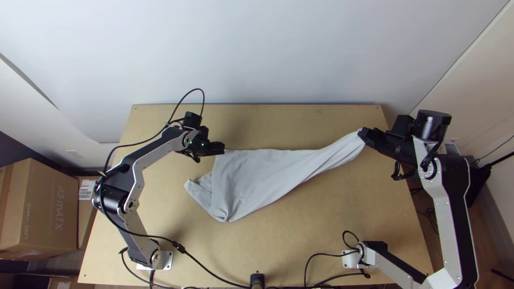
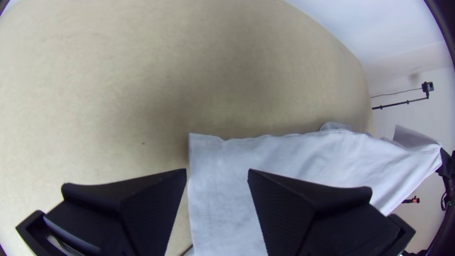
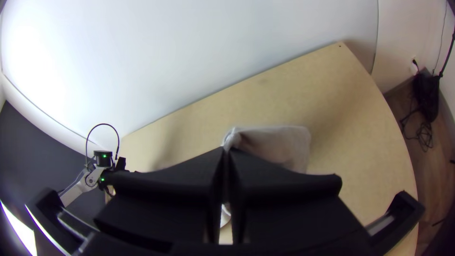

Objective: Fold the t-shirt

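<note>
- L arm (image 1: 152,152): silver-grey links, flat & angular, w/ blk joints, small screws at the pivots
- Blk rounded housing (image 1: 112,198) at its elbow, shiny, bit cylindrical
- Tiny green lights (image 1: 194,143) nr its wrist
- Thin blk cable (image 1: 138,234) along it, w/ blk inline connector (image 1: 179,247)
- L gripper (image 1: 222,148): matte blk, wide wedge-shaped fingers (image 2: 151,208), fine-textured inner faces
- R arm (image 1: 447,219): same silver-grey, long blk panel (image 1: 463,198) on link, dark screws
- Wrist motor (image 1: 430,127): blk cyl. w/ silver part
- R gripper (image 1: 362,134): all blk, same wide type
- Base plates (image 1: 167,260) (image 1: 350,259): whitish, w/ screw holes
</note>
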